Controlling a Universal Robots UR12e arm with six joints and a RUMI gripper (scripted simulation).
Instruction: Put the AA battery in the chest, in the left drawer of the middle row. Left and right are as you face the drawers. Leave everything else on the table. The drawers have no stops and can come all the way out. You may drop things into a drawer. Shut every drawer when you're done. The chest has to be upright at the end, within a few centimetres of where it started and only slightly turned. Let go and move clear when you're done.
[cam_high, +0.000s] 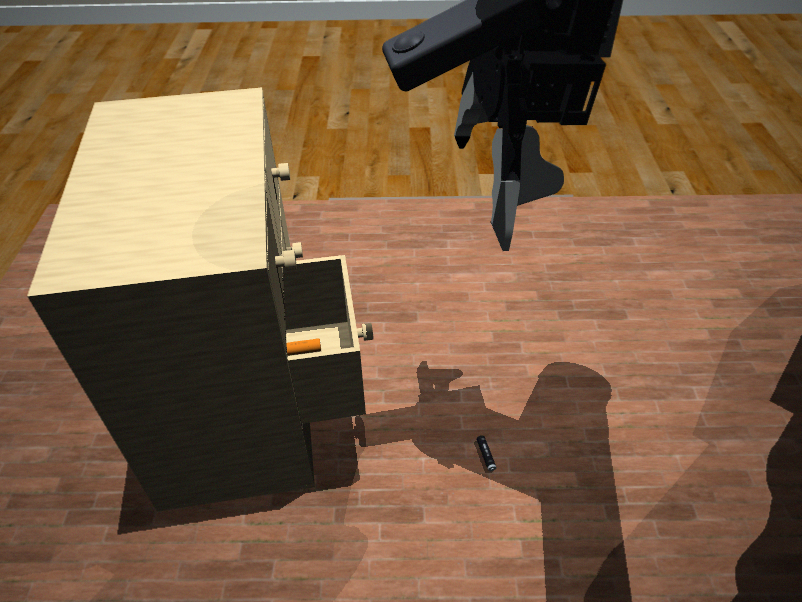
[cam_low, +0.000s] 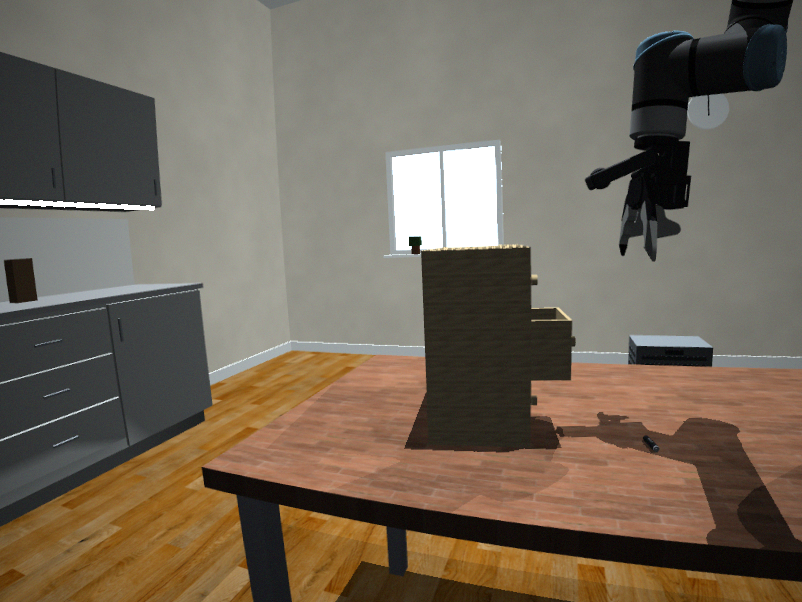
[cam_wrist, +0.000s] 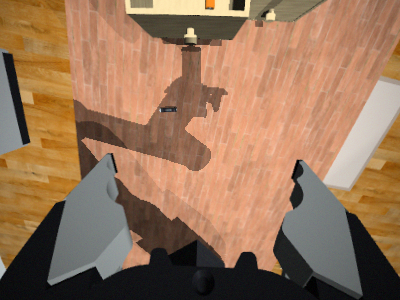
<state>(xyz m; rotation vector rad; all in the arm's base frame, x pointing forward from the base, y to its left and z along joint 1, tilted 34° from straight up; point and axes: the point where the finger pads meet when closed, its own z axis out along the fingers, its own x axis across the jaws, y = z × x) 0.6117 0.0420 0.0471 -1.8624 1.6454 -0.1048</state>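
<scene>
We hold the pincer (cam_wrist: 200, 200) spread and empty, high above the table (cam_high: 583, 324) and pointing down for a vertical approach. In the wrist view, the AA battery (cam_wrist: 168, 109) lies at 11 o'clock on the table, before the open drawer (cam_high: 353, 304).

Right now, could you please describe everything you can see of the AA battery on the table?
The AA battery is a small dark cylinder with a lighter, silvery cap at one end. It lies flat on its side on the brick-patterned table top, inside the arm's shadow, out in front of the chest's pulled-out drawer and apart from it. Nothing touches it but the table; the open gripper hangs high above, empty.
</scene>
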